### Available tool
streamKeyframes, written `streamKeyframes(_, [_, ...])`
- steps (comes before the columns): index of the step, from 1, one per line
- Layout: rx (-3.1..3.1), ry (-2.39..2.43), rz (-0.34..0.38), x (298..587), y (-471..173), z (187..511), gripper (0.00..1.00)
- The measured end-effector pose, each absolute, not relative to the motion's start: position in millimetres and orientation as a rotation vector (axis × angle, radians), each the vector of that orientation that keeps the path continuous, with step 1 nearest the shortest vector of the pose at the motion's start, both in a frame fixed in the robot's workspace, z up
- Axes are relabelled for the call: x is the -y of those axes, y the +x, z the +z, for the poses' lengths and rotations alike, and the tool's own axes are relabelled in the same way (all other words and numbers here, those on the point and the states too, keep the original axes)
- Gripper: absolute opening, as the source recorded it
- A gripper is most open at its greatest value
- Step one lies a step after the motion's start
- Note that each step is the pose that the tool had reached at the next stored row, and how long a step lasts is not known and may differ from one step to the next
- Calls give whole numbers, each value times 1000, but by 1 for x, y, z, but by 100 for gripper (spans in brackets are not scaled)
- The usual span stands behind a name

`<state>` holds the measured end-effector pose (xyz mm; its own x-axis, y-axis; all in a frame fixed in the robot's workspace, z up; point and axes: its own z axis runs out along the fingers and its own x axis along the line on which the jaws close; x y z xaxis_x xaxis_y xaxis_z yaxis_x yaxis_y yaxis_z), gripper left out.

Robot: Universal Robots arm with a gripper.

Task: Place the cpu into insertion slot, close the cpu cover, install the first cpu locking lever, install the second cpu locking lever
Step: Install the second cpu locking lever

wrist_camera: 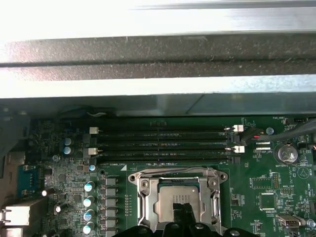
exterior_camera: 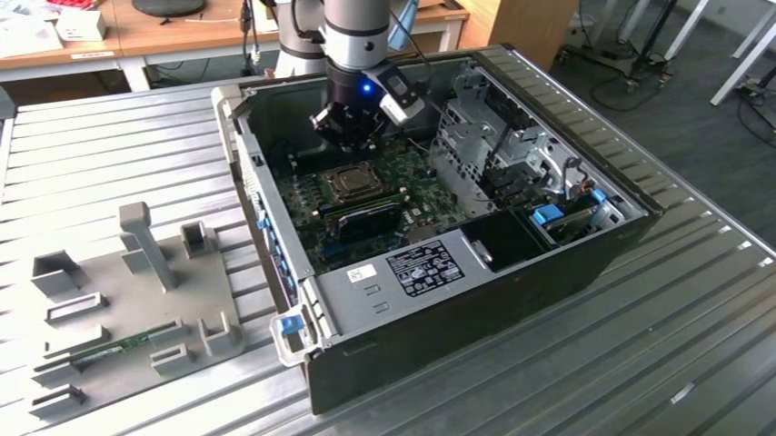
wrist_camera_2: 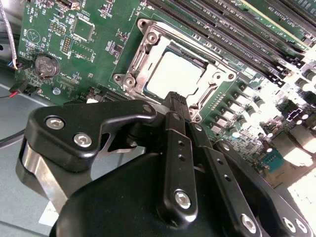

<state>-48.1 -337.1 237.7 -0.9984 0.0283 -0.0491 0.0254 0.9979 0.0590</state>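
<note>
Nearest in the exterior view, a grey fixture plate (exterior_camera: pixel 122 309) with upright blocks lies on the ribbed metal worktop (exterior_camera: pixel 679 345) at that view's left. Just beside it, toward the exterior view's right, stands an open computer case (exterior_camera: pixel 485 300) lying on its side, its green motherboard (exterior_camera: pixel 419 195) exposed.

On the motherboard, the cpu (exterior_camera: pixel 353 183) sits in its socket, its dull grey top showing through the window of the cpu cover (exterior_camera: pixel 330 188). In both wrist views the cover (wrist_camera_2: pixel 207 81) (wrist_camera: pixel 148 197) lies flat around the chip (wrist_camera_2: pixel 170 74) (wrist_camera: pixel 170 200), framing it on all sides. A row of long memory slots (wrist_camera: pixel 163 143) runs just beyond the socket in the first wrist view, and a round coin battery (wrist_camera_2: pixel 44 65) sits well apart from the socket in the second wrist view.

The gripper (exterior_camera: pixel 352 136) hangs inside the case just above and beyond the socket in the exterior view, apart from the board. In the second wrist view its black fingers (wrist_camera_2: pixel 180 143) lie pressed together with no gap between them, their tips (wrist_camera: pixel 182 210) close over the near edge of the cpu, holding nothing.

Farther off, silver drive cages (exterior_camera: pixel 497 136) fill the case's right side, and wooden desks (exterior_camera: pixel 158 32) stand behind.
</note>
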Motion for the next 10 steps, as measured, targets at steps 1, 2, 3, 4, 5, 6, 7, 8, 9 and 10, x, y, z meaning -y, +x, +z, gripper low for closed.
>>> streamKeyframes(1, [-3090,42,91,337,-48,238,11])
streamKeyframes(2, [-3090,42,91,337,-48,238,11])
streamKeyframes(3, [-3090,42,91,337,-48,238,11])
streamKeyframes(4, [-3090,42,91,337,-48,238,11])
streamKeyframes(5, [-3090,42,91,337,-48,238,11])
streamKeyframes(6, [-3090,41,91,337,-48,239,11])
streamKeyframes(7, [-3090,41,91,337,-48,239,11])
streamKeyframes(8, [-3090,42,91,337,-48,239,11])
streamKeyframes(9, [-3090,42,91,337,-48,239,11])
streamKeyframes(10, [-3090,42,91,337,-48,239,11])
